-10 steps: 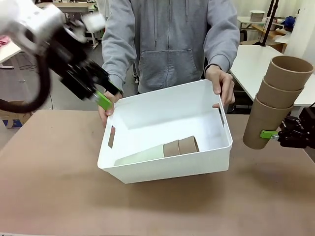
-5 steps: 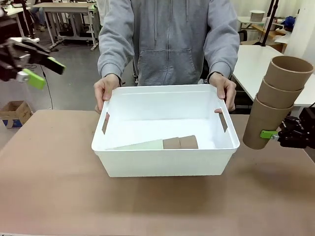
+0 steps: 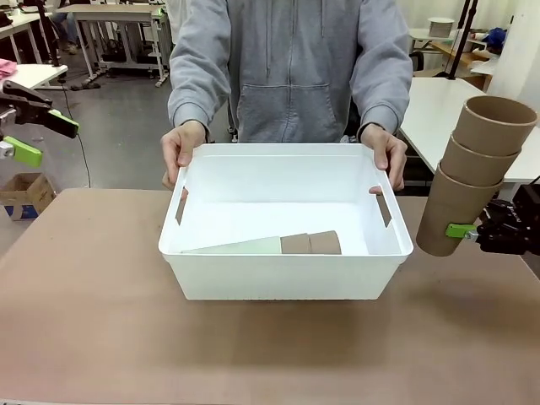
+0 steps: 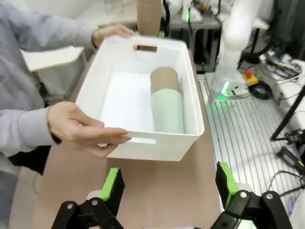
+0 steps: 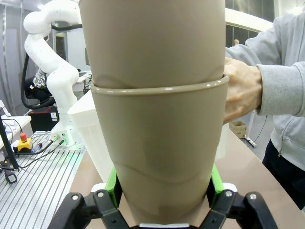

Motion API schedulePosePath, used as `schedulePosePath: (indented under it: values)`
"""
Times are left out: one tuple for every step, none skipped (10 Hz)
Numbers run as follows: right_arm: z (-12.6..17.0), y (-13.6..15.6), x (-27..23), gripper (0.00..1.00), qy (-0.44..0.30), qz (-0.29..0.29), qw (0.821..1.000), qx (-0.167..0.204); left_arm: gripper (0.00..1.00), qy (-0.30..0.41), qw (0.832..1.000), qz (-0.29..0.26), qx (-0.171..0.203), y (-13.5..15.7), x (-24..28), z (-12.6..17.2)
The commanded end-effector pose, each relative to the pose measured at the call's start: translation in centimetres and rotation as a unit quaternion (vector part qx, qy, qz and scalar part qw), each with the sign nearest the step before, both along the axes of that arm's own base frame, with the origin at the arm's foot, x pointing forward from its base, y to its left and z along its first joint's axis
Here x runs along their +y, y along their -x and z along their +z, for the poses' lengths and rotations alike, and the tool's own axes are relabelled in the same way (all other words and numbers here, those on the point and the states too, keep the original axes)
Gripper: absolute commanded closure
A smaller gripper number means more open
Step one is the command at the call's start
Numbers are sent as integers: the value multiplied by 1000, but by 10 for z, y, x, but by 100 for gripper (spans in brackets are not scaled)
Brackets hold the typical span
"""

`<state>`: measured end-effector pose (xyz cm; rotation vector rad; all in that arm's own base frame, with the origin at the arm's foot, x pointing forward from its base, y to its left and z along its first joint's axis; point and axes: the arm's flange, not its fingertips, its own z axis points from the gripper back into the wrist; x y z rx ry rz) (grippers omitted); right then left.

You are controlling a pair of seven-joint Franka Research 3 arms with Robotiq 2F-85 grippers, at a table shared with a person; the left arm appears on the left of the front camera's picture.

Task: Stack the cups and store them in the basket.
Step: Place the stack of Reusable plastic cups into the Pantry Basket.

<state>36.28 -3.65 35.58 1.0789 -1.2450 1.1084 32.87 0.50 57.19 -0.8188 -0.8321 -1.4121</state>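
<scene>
The white basket [image 3: 287, 274] is held level above the table's middle, and the person's hands [image 3: 182, 148] hold its two far corners. Inside it lies a nested stack of cups on its side: a mint-green cup [image 3: 245, 247] with brown cups [image 3: 312, 243] pushed into it. In the left wrist view the basket [image 4: 143, 148] and the green cup [image 4: 167, 112] lie ahead. My left gripper [image 3: 42, 137] [image 4: 169, 183] hangs open at the far left, empty. My right gripper [image 3: 456, 229] [image 5: 164, 191] is shut on the bottom cup of a tilted stack of three brown cups [image 3: 472, 177] [image 5: 157, 133], right of the basket.
The person stands at the far side behind the basket. A cardboard box [image 3: 21, 190] sits on the floor at left. Another white table [image 3: 439, 110] lies back right. Bare tabletop [image 3: 270, 354] stretches in front of the basket.
The person levelled the tilted basket, still holding it above the table. My left gripper drew away from the basket's left corner to the far left. The right gripper and its cups stayed still.
</scene>
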Motion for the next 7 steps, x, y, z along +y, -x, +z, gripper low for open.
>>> schedulePosePath:
  values:
    - [4, -1, 1, 16, -1, 1, 1000, -7, 0, -10, 1000, 3, 3, 0, 0, 2]
    - [4, -1, 1, 16, -1, 1, 1000, -7, 0, -10, 1000, 3, 3, 0, 0, 2]
    - [4, -1, 1, 16, -1, 1, 1000, -7, 0, -10, 1000, 3, 3, 0, 0, 2]
    - [4, -1, 1, 16, -1, 1, 1000, -7, 0, -10, 1000, 3, 3, 0, 0, 2]
    - [4, -1, 1, 16, -1, 1, 1000, -7, 0, -10, 1000, 3, 3, 0, 0, 2]
    - [4, -1, 1, 16, -1, 1, 1000, -7, 0, -10, 1000, 3, 3, 0, 0, 2]
    - [4, -1, 1, 16, -1, 1, 1000, -7, 0, -10, 1000, 3, 3, 0, 0, 2]
